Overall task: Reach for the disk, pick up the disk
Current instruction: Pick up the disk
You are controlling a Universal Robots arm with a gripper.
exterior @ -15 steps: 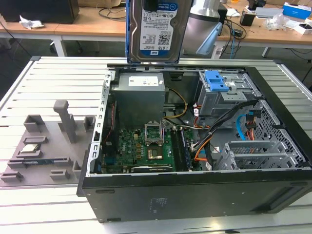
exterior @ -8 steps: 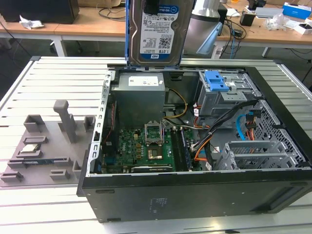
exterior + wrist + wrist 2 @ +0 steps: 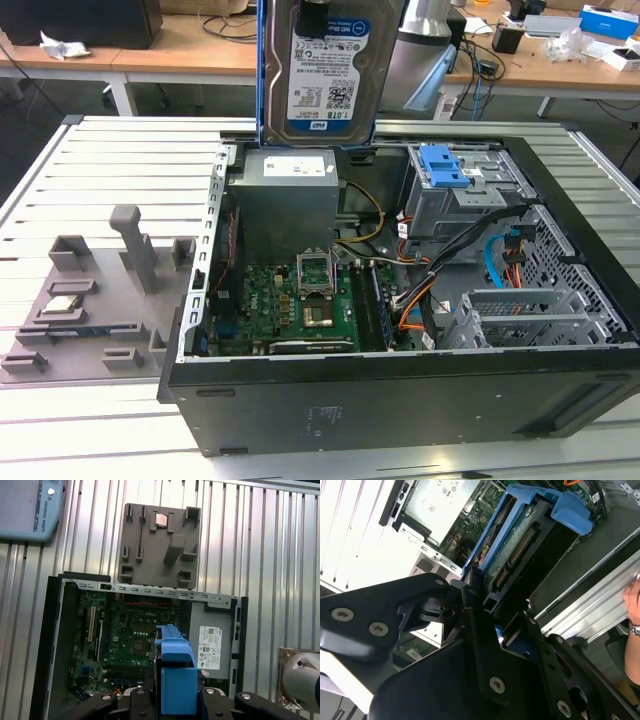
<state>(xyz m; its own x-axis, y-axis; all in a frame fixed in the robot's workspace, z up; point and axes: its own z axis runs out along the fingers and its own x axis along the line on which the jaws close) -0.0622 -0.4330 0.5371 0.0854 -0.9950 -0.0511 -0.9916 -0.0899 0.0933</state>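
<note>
Above the open computer case (image 3: 400, 400) we see the disk (image 3: 318, 75) hanging upright, clamped in the gripper (image 3: 487, 612) by its blue bracket. Inside the case sit the motherboard (image 3: 295, 300), the power supply (image 3: 290, 195) and the grey drive cage (image 3: 460, 195).

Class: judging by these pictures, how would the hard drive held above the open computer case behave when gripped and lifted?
The disk looks stiff, being a metal slab. It is probably heavy for its size. Its blue bracket may flex slightly under the gripper.
</note>
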